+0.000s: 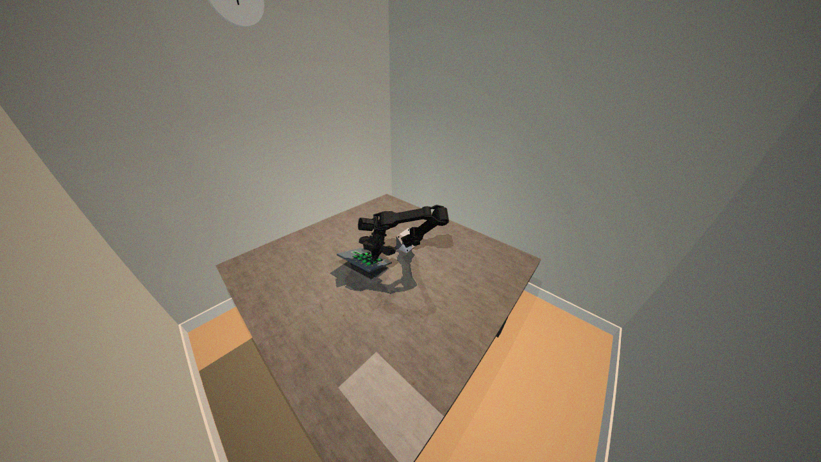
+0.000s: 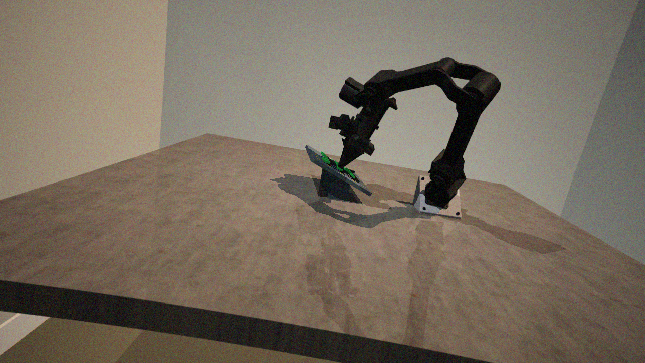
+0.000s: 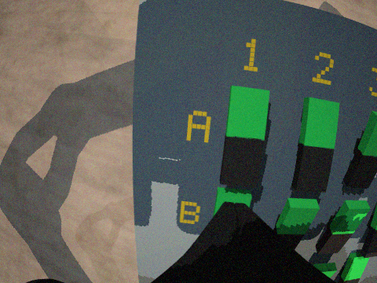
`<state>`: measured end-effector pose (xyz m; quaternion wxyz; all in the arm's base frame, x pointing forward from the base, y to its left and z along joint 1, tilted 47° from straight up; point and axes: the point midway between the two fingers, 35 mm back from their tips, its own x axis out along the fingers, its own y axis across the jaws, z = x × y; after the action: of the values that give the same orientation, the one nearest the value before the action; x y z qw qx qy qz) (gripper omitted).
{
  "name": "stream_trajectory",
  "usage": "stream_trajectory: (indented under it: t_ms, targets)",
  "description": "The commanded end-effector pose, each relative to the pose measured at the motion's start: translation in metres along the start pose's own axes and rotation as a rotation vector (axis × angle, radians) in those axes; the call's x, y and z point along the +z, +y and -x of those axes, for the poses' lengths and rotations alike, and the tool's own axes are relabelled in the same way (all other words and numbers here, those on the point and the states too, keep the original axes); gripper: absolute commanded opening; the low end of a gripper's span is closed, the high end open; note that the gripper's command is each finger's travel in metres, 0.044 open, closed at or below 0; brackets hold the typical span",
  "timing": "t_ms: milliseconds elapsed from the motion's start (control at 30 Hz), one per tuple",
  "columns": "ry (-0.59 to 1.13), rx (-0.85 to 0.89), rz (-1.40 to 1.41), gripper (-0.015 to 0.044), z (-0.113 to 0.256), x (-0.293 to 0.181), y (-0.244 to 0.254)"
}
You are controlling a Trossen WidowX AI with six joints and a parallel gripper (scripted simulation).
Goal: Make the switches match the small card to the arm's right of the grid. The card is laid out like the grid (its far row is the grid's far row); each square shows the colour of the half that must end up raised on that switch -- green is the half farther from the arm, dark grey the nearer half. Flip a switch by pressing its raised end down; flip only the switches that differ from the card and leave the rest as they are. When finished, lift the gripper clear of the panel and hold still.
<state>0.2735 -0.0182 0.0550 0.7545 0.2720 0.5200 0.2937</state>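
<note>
The tilted blue-grey switch panel (image 1: 345, 256) (image 2: 312, 154) (image 3: 165, 59) stands on a dark wedge. My gripper (image 1: 376, 258) (image 2: 341, 167) (image 3: 232, 211) is shut and empty, its tip down at the panel over switch B1 (image 3: 234, 195). Only B1's green far half shows; the rest is hidden behind the fingers. Switch A1 (image 3: 248, 112) and switch A2 (image 3: 320, 123) show green and dark halves. Switch A3 (image 3: 368, 137) is cut by the frame edge. Switch B2 (image 3: 300, 212) and switch B3 (image 3: 350, 216) lie to the right. The card is out of the wrist view and cannot be read in the top and exterior views.
The arm's white base plate (image 1: 406, 249) (image 2: 451, 212) stands on the brown table (image 1: 315, 321) (image 2: 180, 234), to the right of the panel. More switches (image 3: 356, 267) sit close to the right of the fingers. Shadows of the arm cross the table and panel.
</note>
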Motion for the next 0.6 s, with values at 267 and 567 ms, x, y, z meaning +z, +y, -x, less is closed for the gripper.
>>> stream_trajectory:
  t_ms: [267, 567]
  targets:
    - [-0.024, 0.000, -0.005, 0.0000, 0.061, -0.003, -0.001]
    - [-0.026, -0.003, -0.003, 0.0000, 0.064, -0.003, -0.051]
